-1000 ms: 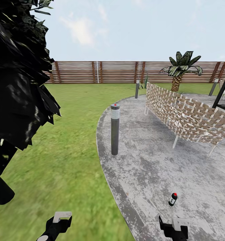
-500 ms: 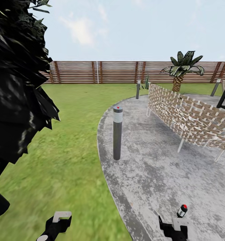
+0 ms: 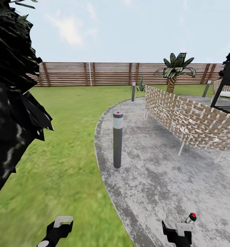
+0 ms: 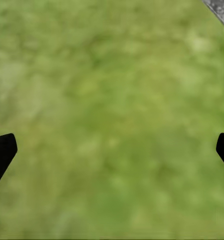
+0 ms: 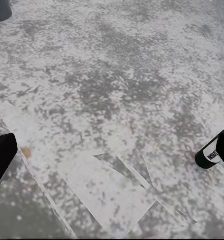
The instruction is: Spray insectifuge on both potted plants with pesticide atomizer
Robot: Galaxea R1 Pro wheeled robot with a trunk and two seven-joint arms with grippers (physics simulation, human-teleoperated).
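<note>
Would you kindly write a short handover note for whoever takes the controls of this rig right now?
Left gripper: open, empty, over the lawn.
Right gripper: open, empty, over the grey patio.
Pesticide atomizer: standing on the patio just beyond the right gripper, apart from its fingers; its base is seen at the edge of the right wrist view.
Done: robot has reached the bottle.
Left: grasp the atomizer, find the two potted plants, spray both fully.
Nearby: bollard lamp, woven bench.

Pesticide atomizer (image 3: 191,218): small dark bottle, white label, red top. Standing on grey patio (image 3: 156,178), slightly tilted. Lawn (image 3: 70,137) alongside.
</note>
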